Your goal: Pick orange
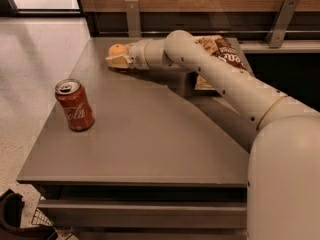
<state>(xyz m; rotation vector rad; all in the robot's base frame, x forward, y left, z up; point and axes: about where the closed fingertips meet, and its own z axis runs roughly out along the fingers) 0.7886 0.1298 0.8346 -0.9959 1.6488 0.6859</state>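
The orange (117, 49) is a small round fruit at the far left part of the grey table (150, 139). My gripper (116, 59) is right at it, reaching in from the right, with the orange showing just above its cream-coloured tip. The gripper's body hides the lower part of the orange. The orange looks low, at or close to the table top. My arm (215, 79) stretches across the table from the lower right.
A red soda can (74, 105) stands upright near the table's left edge. A brown snack bag (222, 54) lies at the back right, partly behind my arm. A wooden wall with metal brackets (132, 16) runs behind the table. The floor lies to the left.
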